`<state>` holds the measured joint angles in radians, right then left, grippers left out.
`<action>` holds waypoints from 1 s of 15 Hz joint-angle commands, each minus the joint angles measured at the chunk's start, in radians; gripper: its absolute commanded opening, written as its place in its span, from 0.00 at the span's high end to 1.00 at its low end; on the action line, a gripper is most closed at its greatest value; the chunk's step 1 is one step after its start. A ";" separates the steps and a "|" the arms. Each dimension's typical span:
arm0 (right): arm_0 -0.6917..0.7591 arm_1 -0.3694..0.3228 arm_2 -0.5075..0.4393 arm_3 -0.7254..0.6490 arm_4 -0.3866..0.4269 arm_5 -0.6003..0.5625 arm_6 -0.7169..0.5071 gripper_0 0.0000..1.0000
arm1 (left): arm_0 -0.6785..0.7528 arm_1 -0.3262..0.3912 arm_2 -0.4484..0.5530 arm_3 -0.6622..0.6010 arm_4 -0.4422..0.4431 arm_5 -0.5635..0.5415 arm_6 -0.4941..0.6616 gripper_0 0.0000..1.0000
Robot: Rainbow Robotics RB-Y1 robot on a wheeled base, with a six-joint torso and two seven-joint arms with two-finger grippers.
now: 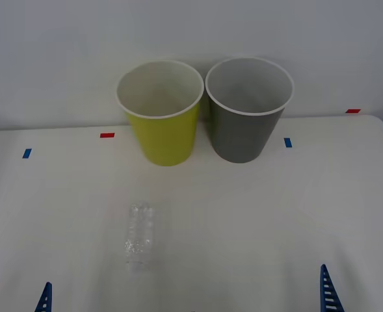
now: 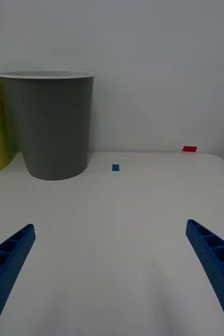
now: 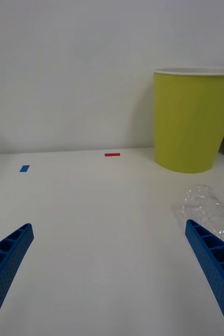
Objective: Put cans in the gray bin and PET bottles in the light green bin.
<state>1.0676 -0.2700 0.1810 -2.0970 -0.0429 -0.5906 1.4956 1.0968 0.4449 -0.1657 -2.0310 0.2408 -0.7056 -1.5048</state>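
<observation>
PET bottles come down to one small clear bottle (image 1: 140, 235) here, and we see it lying on its side on the white tabletop (image 1: 263, 208), in front of the light green bin and well short of it, nearer our left side than our right. Closest to us, our left hand (image 1: 14, 296) hovers well above the near edge, its blue ribbed fingers (image 3: 214, 262) spread wide and holding nothing; in the left wrist view the bottle lies just beyond one fingertip, close but not between the two. Our right hand (image 1: 358, 286) waits at the near edge on the other side, equally wide open and empty, with bare tabletop ahead of it. The bottle itself is colourless, unlabelled and bumpy, glinting in places, and so transparent that its outline half dissolves into the white surface. Farther back, the light green bin (image 1: 162, 133) and the gray bin (image 1: 244, 130) stand upright side by side, rims nearly touching, the green one to our left; what we can see of their pale insides holds nothing. We judge the task barely begun: no can is on the tabletop, and the bottle has yet to be grasped, lifted and dropped into the light green bin.
</observation>
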 commanded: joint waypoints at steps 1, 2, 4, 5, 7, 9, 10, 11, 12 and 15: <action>0.000 0.000 0.000 0.000 0.000 0.000 0.000 0.00 | 0.000 0.000 0.000 0.000 0.000 0.000 0.000 0.00; 0.000 0.000 0.000 0.000 0.000 0.000 0.000 0.00 | 0.000 0.000 0.000 0.000 0.000 0.000 0.000 0.00; 0.000 0.000 0.000 0.000 0.000 0.000 0.000 0.00 | -0.028 -0.005 -0.021 0.040 0.000 0.015 0.000 0.00; 0.000 0.000 0.000 0.000 0.000 0.000 0.000 0.00 | -0.048 0.006 -0.028 0.077 -0.002 -0.015 0.000 0.00; 0.000 0.000 0.000 0.000 0.000 0.000 0.000 0.00 | -0.054 0.025 -0.025 0.095 -0.002 -0.063 0.003 0.00; 0.000 0.000 0.000 0.000 0.000 0.000 0.000 0.00 | -0.075 0.055 -0.028 0.095 -0.002 -0.063 -0.002 0.00; 0.000 0.000 0.000 0.000 0.000 0.000 0.000 0.00 | -0.089 0.086 -0.040 0.095 -0.002 -0.063 -0.002 0.00; 0.000 0.000 0.000 0.000 0.000 0.000 0.000 0.00 | -0.103 0.120 -0.048 0.095 0.003 -0.058 -0.002 0.00; 0.000 0.000 0.000 0.000 0.000 0.000 0.000 0.00 | -0.118 0.153 -0.057 0.095 0.008 -0.058 -0.003 0.00; 0.000 0.000 0.000 0.000 0.000 0.000 0.000 0.00 | -0.164 0.224 -0.078 0.098 0.006 -0.043 -0.008 0.00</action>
<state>1.0676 -0.2700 0.1810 -2.0970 -0.0429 -0.5906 1.4956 0.9483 0.6504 -0.2333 -1.9332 0.2464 -0.7546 -1.5105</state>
